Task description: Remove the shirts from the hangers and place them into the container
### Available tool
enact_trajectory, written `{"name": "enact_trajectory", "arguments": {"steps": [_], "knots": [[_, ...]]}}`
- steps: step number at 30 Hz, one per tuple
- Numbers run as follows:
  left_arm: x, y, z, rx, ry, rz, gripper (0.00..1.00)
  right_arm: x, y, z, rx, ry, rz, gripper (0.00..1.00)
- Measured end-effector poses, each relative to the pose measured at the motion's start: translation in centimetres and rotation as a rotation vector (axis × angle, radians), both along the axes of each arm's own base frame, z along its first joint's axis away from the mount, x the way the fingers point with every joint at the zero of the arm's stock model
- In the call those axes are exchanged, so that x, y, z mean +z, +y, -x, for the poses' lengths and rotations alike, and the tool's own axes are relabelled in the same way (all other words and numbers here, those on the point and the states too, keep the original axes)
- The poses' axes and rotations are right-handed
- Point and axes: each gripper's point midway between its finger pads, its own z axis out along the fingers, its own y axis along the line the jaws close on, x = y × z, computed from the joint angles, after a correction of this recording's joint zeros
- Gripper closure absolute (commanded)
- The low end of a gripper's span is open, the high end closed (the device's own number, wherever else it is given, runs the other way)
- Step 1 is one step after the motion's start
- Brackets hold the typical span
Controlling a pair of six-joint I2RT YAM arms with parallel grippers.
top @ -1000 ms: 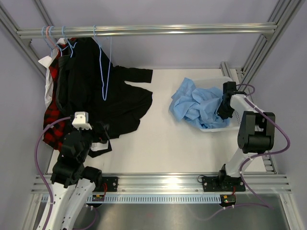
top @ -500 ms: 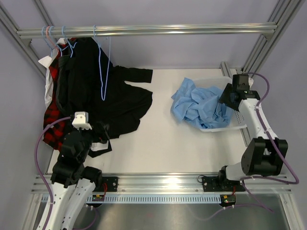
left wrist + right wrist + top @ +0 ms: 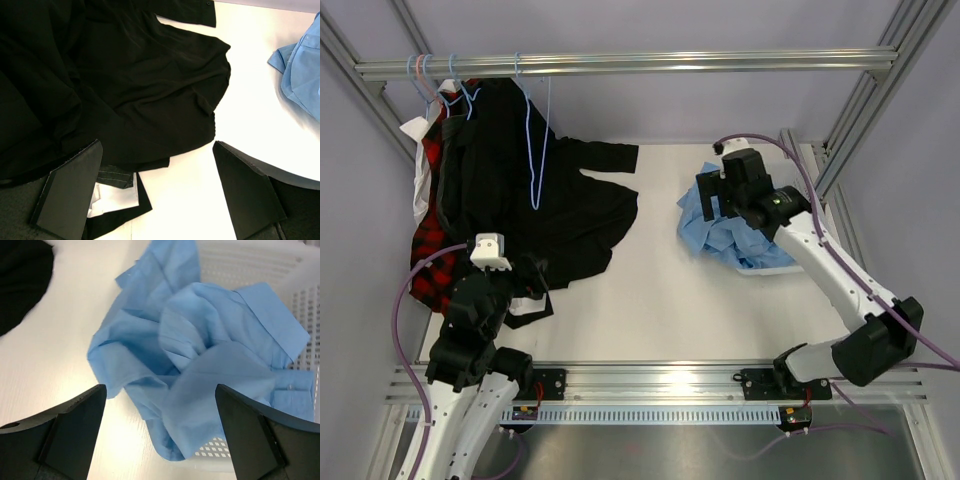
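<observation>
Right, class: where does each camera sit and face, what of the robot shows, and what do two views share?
Top external: above, behind the robot, facing down at the white table; left arm, right arm show.
Left wrist: on its arm, facing down at the black cloth shirt; open left end effector shows.
Right wrist: on its arm, facing down at the light blue button shirt overhanging the white perforated plastic basket; open right end effector shows.
Shared: both wrists see the blue shirt.
</observation>
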Motion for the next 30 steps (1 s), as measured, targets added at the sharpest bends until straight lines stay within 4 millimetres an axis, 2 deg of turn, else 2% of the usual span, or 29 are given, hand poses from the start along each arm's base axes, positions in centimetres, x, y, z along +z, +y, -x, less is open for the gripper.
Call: {"name": "enact_trajectory", "arguments": {"steps": [4,8,12,20,24,30], "knots": [[0.0,0.0,0.0,0.0,0.0,0.0,0.01,-0.7,3.9,-0.9,0.137,0.021,0.087,0.01],[0.0,0.0,0.0,0.0,0.0,0.0,0.01,-3.7,7.1,-1.7,0.247,0.09,0.193,0.01],[0.0,0.0,0.0,0.0,0.0,0.0,0.01,-6.9,9.0,-2.4,0.319,0.156,0.302,0.0],[0.0,0.0,0.0,-0.001,0.0,0.0,0.01,-11.7,8.7,-4.6,0.327,0.248,0.502,0.01],[0.0,0.0,0.0,0.0,0.0,0.0,0.01,-14.2,7.8,-4.9,0.325,0.301,0.59,0.01],[0.0,0.0,0.0,-0.001,0.0,0.0,0.01,-15.8,6.7,-5.4,0.3,0.328,0.687,0.03]]}}
